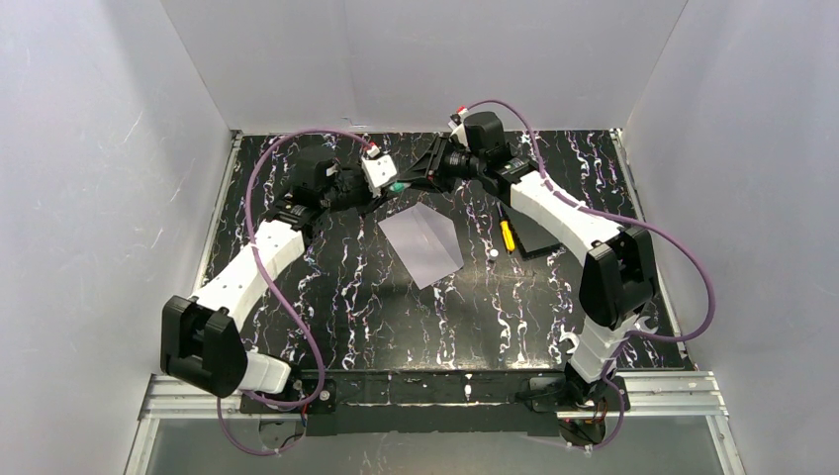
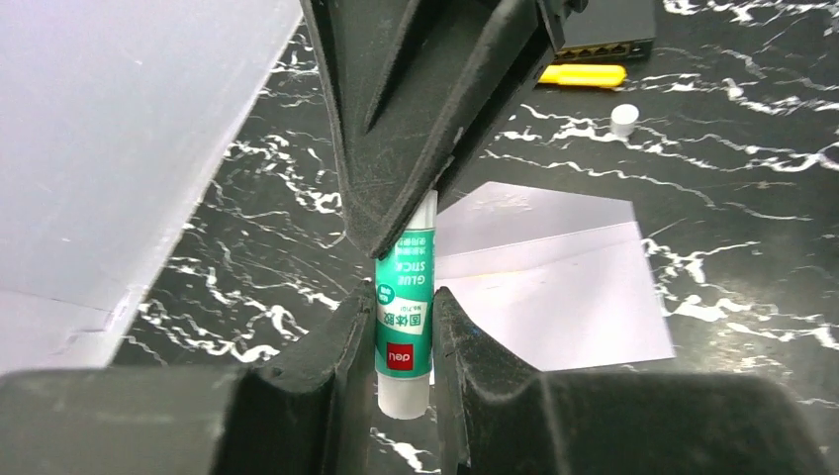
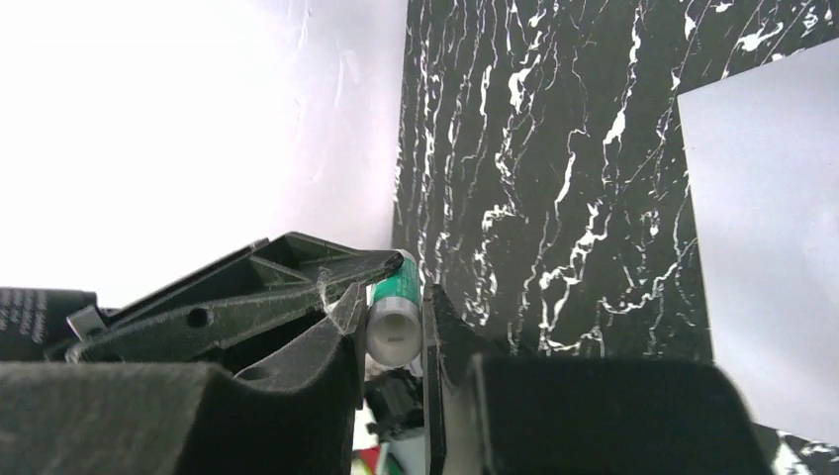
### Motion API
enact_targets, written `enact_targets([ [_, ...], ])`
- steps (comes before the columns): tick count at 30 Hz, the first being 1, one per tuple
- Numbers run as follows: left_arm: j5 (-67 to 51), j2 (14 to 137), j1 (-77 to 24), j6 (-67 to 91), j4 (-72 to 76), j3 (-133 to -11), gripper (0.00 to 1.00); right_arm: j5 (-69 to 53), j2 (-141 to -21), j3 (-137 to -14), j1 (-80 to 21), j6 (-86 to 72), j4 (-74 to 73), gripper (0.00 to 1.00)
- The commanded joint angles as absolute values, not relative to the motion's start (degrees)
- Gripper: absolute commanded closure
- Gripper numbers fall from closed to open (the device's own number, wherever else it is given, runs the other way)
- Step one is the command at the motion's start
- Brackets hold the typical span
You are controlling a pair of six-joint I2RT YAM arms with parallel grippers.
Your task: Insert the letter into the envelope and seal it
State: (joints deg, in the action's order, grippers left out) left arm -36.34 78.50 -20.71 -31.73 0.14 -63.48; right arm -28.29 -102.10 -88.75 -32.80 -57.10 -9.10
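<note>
The pale lavender-white envelope [image 1: 423, 242] lies flat on the black marbled table [image 1: 396, 317], just in front of both grippers; a crease runs across the envelope [image 2: 554, 287]. The letter is not in view. A green-and-white glue stick [image 2: 404, 327] hangs above the table's far part. My left gripper [image 2: 404, 297] is shut on its lower body. My right gripper [image 3: 394, 292] is shut on the glue stick [image 3: 394, 322] at its other, white end. In the top view the left gripper [image 1: 389, 186] and right gripper [image 1: 409, 182] meet tip to tip behind the envelope.
A small yellow item [image 1: 507, 236], a black box [image 1: 539, 237] and a small white cap [image 1: 492, 254] lie right of the envelope. White walls enclose the table on three sides, the back wall close behind the grippers.
</note>
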Motion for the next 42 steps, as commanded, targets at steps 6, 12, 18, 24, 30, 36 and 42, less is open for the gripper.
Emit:
enact_targets([
  [6,-33.6,80.4,-20.4,-31.5,-4.6,-68.7,1.0,-25.0,-100.6,-90.3,-31.8,-60.2,-4.1,0.25],
  [12,-46.2,84.7,-20.2,-18.9,-12.5,-75.3,1.0,-34.9,-101.3,-89.2,-31.6,-49.6,-7.8,0.18],
  [18,-49.5,85.0,-20.1,-14.4,-10.4,-74.6,1.0,-34.7,-102.1,-90.7,-31.6,-45.6,-13.1,0.33],
  [24,-49.1,85.4,-20.2,-12.7,-11.0,-75.2,1.0,-36.6,-104.5,-93.2,-31.6,-45.9,-14.3,0.67],
  [30,-45.3,86.2,-19.9,-11.1,-12.2,-75.6,0.84,-35.4,-104.3,-94.0,-31.3,-45.3,-15.1,0.87],
  [36,-53.6,85.8,-15.0,-1.6,-4.3,-69.9,0.54,-34.3,-102.5,-92.4,-30.0,-45.6,-12.8,0.88],
  [42,-64.5,89.4,-13.0,6.9,3.5,-68.8,0.46,-37.7,-102.5,-91.0,-29.9,-47.0,-10.4,0.86],
])
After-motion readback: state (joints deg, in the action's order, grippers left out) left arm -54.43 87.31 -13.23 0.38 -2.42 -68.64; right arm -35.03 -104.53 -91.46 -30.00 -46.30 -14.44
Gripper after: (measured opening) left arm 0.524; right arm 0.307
